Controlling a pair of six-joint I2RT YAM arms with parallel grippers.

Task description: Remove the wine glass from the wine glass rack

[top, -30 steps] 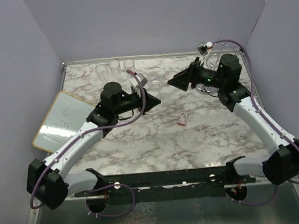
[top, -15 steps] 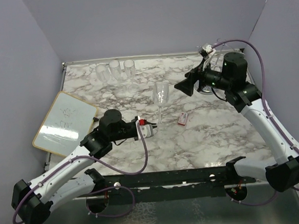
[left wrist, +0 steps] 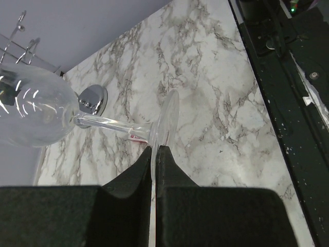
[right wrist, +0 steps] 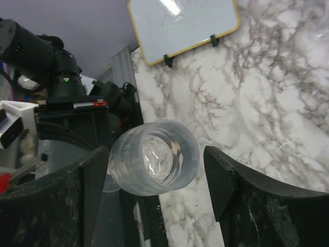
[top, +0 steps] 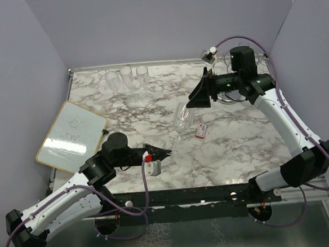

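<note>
above veined marble, clear wine glass

A marble-patterned worktop, white with grey and brown veins, fills the middle of the space. Three plain walls close it in: a back wall along its far edge, a left wall and a right wall running along its sides, all a pale lavender-grey and bare. A thin metal trim lines the far edge where worktop and back wall meet. Along the near edge runs a black rail, and below it lies a dull grey metal sheet (its surface looks faintly mottled). The light is even and soft, throwing only weak shadows on the marble.
</note>
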